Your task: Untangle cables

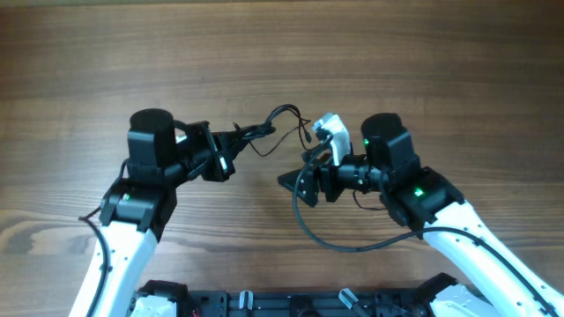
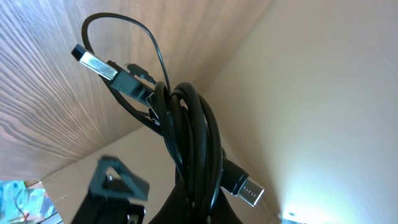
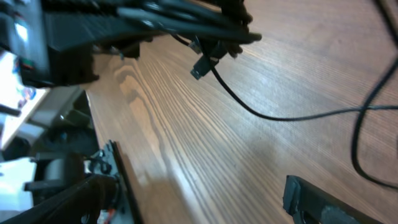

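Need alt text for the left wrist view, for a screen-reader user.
A bunch of thin black cables rises from the bottom edge, apparently clamped in the left gripper, with a flat metal-tipped plug sticking out upper left and a smaller silver-tipped plug lower right. Behind lie a wood-grain table and a plain beige surface.

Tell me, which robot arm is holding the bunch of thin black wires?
The left end effector grips the bunched thin black cables; the right end effector is open and holds nothing.
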### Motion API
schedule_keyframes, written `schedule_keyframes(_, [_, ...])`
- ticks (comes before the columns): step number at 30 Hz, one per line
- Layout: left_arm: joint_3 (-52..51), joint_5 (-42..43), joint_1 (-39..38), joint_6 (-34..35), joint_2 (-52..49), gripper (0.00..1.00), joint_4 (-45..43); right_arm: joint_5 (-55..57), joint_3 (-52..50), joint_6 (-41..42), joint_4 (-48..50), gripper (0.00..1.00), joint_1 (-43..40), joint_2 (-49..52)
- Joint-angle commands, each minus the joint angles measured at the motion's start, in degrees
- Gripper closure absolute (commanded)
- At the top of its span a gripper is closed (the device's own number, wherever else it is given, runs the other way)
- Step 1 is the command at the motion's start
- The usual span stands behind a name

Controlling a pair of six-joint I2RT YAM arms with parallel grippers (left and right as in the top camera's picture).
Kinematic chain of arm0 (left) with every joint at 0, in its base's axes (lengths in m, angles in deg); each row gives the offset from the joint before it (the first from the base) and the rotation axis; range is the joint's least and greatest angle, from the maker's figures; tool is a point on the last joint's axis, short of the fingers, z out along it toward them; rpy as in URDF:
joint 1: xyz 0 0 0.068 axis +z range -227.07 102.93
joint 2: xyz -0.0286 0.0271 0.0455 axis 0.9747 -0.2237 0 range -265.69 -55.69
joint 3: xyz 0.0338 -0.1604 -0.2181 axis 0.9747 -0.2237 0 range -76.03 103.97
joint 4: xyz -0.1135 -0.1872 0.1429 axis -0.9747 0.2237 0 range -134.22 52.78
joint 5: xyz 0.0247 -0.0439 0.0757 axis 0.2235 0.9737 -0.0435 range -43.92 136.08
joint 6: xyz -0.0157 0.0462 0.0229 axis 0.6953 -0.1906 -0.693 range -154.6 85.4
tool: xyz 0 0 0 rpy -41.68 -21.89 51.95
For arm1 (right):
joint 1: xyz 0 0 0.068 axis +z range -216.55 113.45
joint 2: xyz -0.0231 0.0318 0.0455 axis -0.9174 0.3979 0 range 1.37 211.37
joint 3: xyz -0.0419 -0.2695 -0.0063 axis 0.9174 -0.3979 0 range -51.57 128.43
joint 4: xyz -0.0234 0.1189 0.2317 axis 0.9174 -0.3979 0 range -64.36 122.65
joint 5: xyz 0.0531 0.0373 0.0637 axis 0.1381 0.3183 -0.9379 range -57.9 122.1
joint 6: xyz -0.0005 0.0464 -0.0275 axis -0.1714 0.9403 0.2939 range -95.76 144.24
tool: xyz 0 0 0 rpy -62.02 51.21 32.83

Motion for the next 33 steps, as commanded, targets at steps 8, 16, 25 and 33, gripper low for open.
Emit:
schedule_keyframes(8, [0.7, 1.1, 0.2, 7.7, 8.1, 0.96, -0.4, 19.1, -0.1, -5.7, 24.2, 0.02, 11.6, 14.6])
schedule_keyframes(16, [0.7, 1.1, 0.3, 6.5, 9.2, 0.96, -0.2, 20.4, 0.0, -4.9, 37.0, 0.96, 12.0, 22.3])
schedule_keyframes(25, [0.7, -0.2, 0.4, 6.1, 9.2, 0.96, -0.2, 14.3, 0.0, -1.3, 28.8, 0.95, 12.0, 15.9])
schedule_keyframes(33, [0.7, -2.1, 4.0, 9.1, 9.2, 0.96, -1.0, 6.4, 0.0, -2.4, 19.8, 0.41, 12.0, 12.6])
